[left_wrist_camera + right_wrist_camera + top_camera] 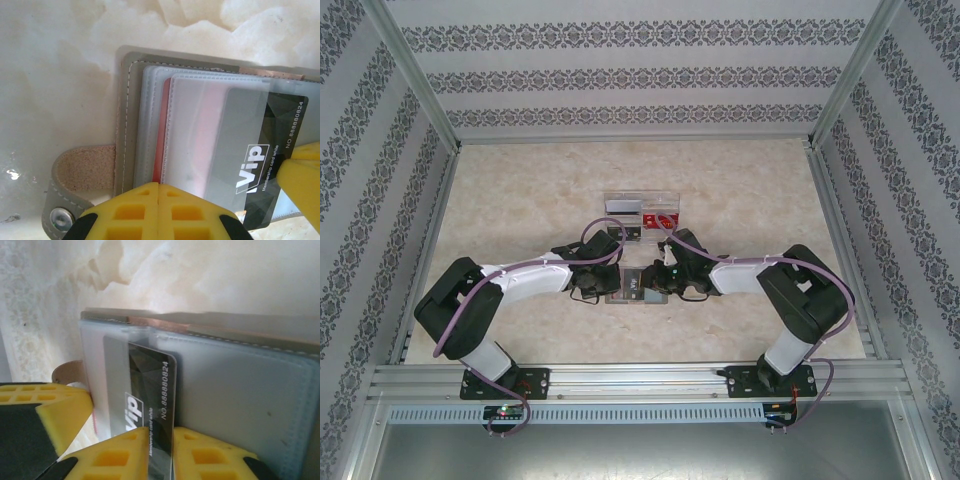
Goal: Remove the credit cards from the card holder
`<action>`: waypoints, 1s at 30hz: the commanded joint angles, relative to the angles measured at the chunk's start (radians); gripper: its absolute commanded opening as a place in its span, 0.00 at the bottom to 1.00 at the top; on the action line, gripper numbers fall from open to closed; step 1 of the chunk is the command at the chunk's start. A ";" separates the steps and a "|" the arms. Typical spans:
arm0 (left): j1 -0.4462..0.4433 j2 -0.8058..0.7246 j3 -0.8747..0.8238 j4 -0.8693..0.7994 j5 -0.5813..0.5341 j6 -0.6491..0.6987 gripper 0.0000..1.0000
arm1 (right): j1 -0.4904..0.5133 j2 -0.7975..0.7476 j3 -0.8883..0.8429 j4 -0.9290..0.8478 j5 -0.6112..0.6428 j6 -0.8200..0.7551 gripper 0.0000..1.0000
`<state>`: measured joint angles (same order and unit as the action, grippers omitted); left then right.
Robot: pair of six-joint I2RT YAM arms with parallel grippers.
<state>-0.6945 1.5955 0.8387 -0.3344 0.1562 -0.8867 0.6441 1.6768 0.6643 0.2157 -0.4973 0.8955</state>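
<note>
Black card (pixel 150 385) half out of card holder (pixel 240 390)
Right jaws pinch it, left jaws together; a loose pinch could slip off.

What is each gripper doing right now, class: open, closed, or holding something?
Left gripper: shut, at the near edge of the card holder.
Right gripper: jaws astride the black VIP card; whether they grip it cannot be told.
</note>
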 commanded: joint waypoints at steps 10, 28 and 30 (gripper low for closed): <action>-0.009 0.034 -0.009 -0.063 -0.019 0.008 0.00 | -0.003 0.021 -0.001 -0.004 0.010 -0.005 0.06; -0.010 0.017 -0.012 -0.071 -0.025 0.017 0.00 | -0.144 -0.159 -0.139 -0.064 -0.054 -0.096 0.06; -0.009 0.008 -0.007 -0.074 -0.022 0.017 0.00 | -0.159 -0.208 -0.139 -0.088 -0.065 -0.112 0.06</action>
<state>-0.6945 1.5948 0.8387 -0.3347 0.1558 -0.8864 0.5034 1.5253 0.5407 0.1886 -0.5468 0.8307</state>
